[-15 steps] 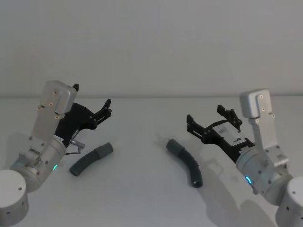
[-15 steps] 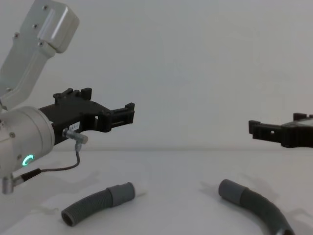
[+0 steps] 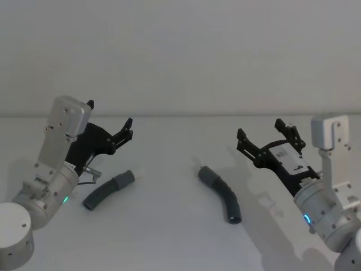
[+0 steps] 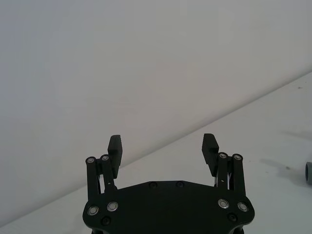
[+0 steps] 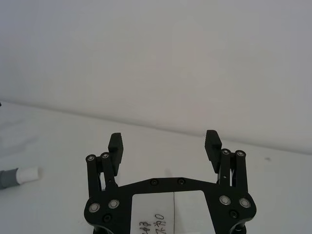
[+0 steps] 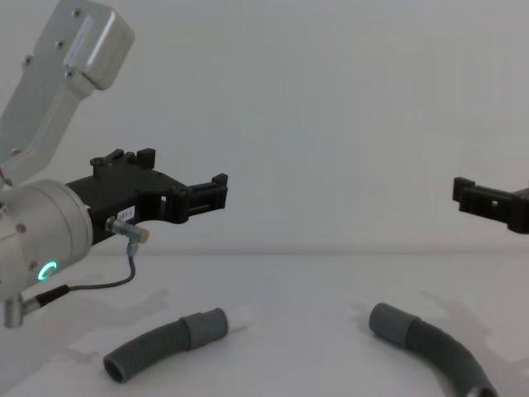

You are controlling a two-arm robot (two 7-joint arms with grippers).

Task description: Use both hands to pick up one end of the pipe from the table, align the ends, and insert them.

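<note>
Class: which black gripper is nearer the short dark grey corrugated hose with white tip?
Left: left gripper hovers above the short hose; right gripper hangs past the curved hose.

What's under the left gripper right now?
Open black two-finger left gripper hangs over white table; the short dark grey corrugated hose with white tip lies roughly below it, untouched. The hose's underside is hidden.

Short hose (white tip), longer curved hose, lying apart

Lab-style test bench: plain unmarked white table, bare white wall rising behind it.
</note>
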